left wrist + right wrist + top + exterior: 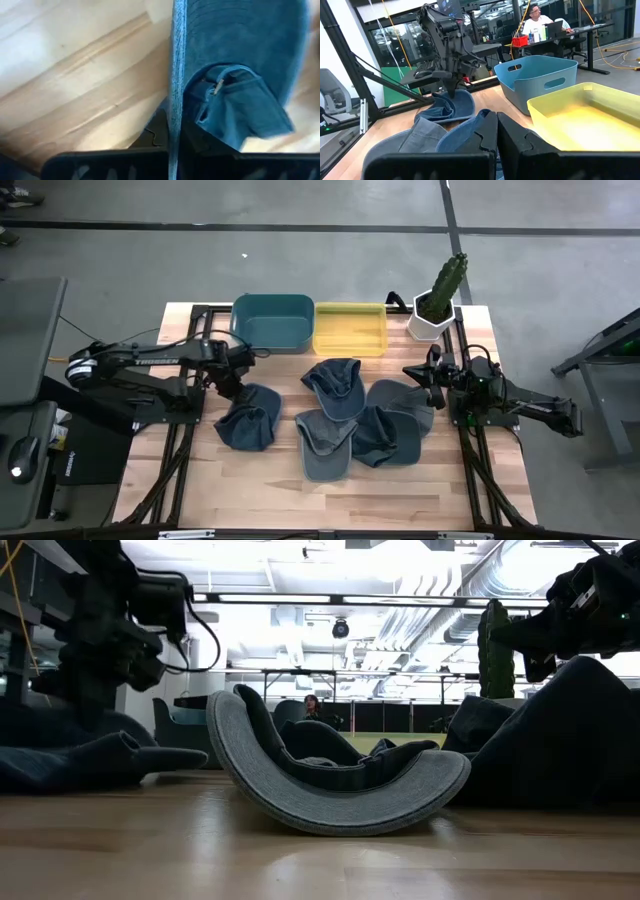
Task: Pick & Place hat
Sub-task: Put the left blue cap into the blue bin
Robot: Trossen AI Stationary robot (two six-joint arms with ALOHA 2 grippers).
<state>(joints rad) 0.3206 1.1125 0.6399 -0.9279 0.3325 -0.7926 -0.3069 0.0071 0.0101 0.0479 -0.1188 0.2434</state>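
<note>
The left gripper (236, 380) has its jaws shut on the brim of a blue hat (250, 416), which lies at the left side of the counter (400, 490), apart from the other hats (360, 418). So the pick is made, I judge, but the lift and the placing remain; both bins (310, 325) look empty. The hat's long axis runs from the gripper toward the counter's front, brim end at the jaws. The right gripper (430, 373) waits beside the pile, jaws shut on nothing.

Matt blue cloth hat (235, 60) lies on a smooth, lightly glossy pale wood table (75, 85), beside smooth plastic bins (272, 320)
</note>
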